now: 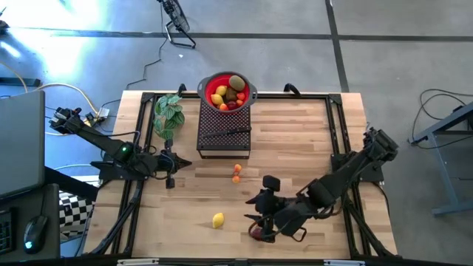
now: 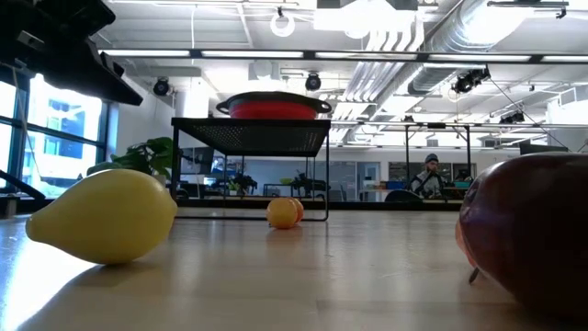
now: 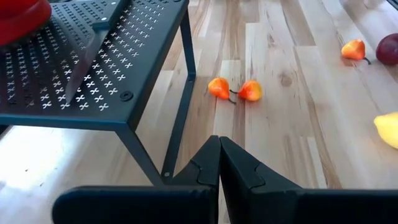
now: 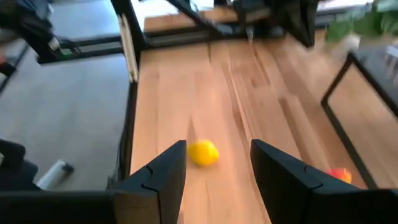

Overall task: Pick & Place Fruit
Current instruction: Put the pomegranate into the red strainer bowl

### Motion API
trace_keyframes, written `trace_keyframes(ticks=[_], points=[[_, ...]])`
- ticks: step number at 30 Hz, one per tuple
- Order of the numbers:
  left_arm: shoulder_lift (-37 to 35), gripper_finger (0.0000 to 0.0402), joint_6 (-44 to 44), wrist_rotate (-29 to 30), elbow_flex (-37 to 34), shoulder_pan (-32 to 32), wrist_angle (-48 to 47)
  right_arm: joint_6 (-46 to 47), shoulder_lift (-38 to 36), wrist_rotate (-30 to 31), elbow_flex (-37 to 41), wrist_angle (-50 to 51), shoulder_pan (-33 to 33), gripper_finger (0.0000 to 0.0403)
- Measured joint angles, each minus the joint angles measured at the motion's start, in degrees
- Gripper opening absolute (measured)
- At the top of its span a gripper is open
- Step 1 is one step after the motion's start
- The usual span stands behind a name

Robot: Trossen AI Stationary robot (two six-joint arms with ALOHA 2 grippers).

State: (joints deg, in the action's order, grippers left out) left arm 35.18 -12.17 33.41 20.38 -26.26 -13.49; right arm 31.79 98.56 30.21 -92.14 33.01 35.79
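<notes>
A red bowl (image 1: pixel 227 90) holding several fruits stands on a black mesh stand (image 1: pixel 224 129) at the table's far side. On the wood lie two small orange fruits (image 1: pixel 236 173), a yellow lemon (image 1: pixel 218 219) and a dark red fruit (image 1: pixel 256 233). My right gripper (image 4: pixel 217 165) hovers open near the front edge. It points toward the lemon (image 4: pixel 203 152), which rests on the table ahead of its fingers. My left gripper (image 3: pixel 219 146) is shut and holds nothing. It is left of the stand and faces the orange pair (image 3: pixel 235 90).
A black-handled knife (image 1: pixel 225 134) lies on the stand. A green leafy plant (image 1: pixel 168 114) stands left of it. One more small orange fruit (image 3: pixel 353 49) lies beside the dark red one (image 3: pixel 388 48). The orange pair and the lemon lie between the stand and the front edge.
</notes>
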Motion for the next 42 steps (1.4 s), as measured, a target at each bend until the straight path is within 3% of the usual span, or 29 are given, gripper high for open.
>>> trace_keyframes(ticks=[8, 20, 30, 37, 42], points=[[0.0, 0.0003, -0.13, 0.0, 0.0, 0.0, -0.03, 6.52, 4.02, -5.81, -1.87, 5.86, -0.07, 0.0171], [0.0, 0.0003, -0.17, 0.02, 0.0, 0.0, -0.01, 2.56, 11.12, -26.19, -1.87, 7.65, -0.2, 0.0171], [0.0, 0.0003, -0.17, 0.02, 0.0, 0.0, -0.03, 1.44, 15.2, -25.68, -1.87, 10.68, -0.98, 0.0182], [0.0, 0.0003, -0.17, 0.04, 0.0, 0.0, -0.23, -3.32, 16.48, -23.66, -1.87, 11.01, -0.92, 0.0252], [0.0, 0.0003, -0.17, 0.04, 0.0, 0.0, -0.41, -5.07, 17.03, -25.41, -1.85, 11.62, -1.07, 0.0299]])
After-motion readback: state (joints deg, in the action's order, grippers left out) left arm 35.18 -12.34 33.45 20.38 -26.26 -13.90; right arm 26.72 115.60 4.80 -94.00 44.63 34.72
